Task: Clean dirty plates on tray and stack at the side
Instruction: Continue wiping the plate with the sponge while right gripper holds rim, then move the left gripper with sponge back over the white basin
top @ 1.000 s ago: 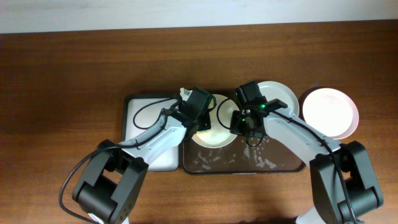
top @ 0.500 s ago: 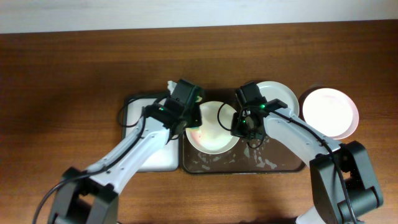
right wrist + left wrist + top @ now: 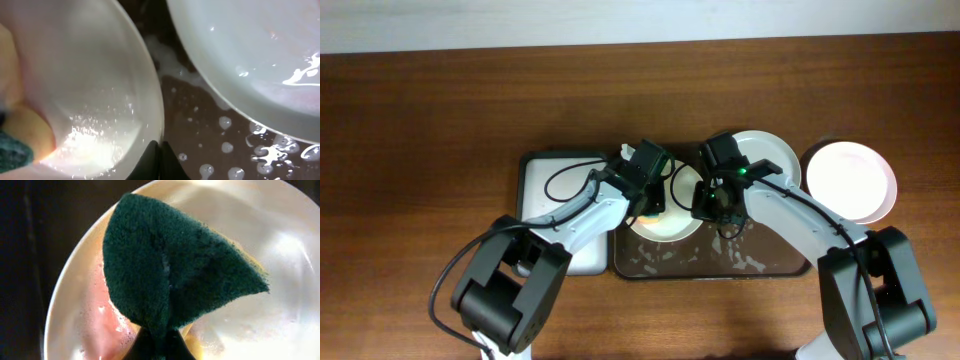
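Setting: a robot test station laid out for dishwashing. Indicators: two robot arms (image 3: 800, 215) at a wood-grain table (image 3: 420, 120), a plain pale wall (image 3: 620, 20), a foam-spotted tray (image 3: 770, 262) and wet plates (image 3: 850, 180).

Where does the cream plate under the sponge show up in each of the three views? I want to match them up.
Overhead: the cream plate lies at the left end of the dark tray.
Left wrist: it fills most of the frame, beneath the green sponge.
Right wrist: it takes the left half, with its rim curving down the middle.
Shared landmark: the sponge, also at the lower-left corner of the right wrist view.
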